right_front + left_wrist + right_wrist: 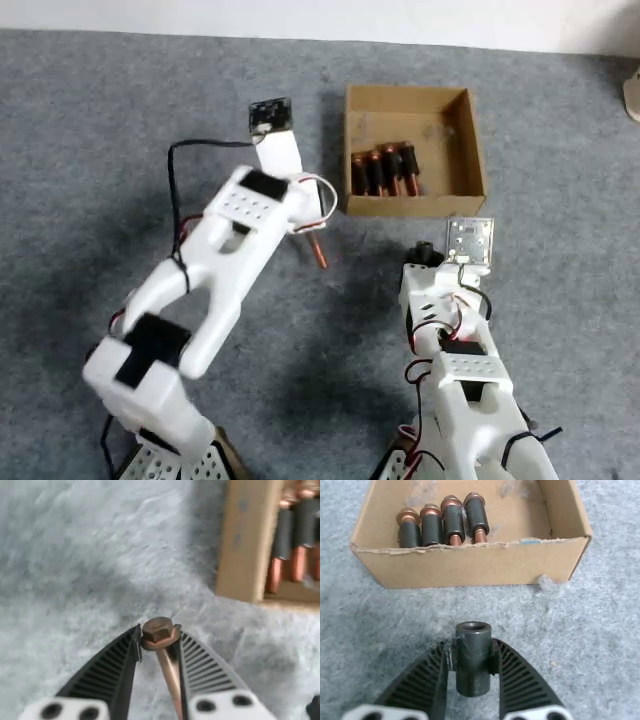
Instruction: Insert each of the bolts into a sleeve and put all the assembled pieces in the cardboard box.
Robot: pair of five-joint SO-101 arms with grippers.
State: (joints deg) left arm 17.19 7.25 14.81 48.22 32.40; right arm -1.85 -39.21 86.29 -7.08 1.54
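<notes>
1. Left gripper (158, 636): jaws closed on one copper-coloured bolt (168, 672). They pinch it just under the hex head. The head sits at the fingertips and the shank runs back between the fingers towards the wrist. Whether the threaded end touches the surface below cannot be told.

2. Right gripper (473, 645): jaws closed on one black sleeve (472, 662). It is held upright between the pads, with its open bore standing just above the fingertips.

3. Cardboard box (470, 566): open-topped, lying straight ahead of the right gripper, its near wall facing the fingertips, apart from them. From the left gripper it lies just beyond the fingertips, off to the side nearer the right arm.

4. Assembled pieces (432, 527): four, each a bolt in a black sleeve. They lie side by side, seemingly touching, inside the box against the near wall, in the corner closer to the left gripper.

5. Grey felt-like table covering (90, 150): beneath both grippers and the box.
</notes>
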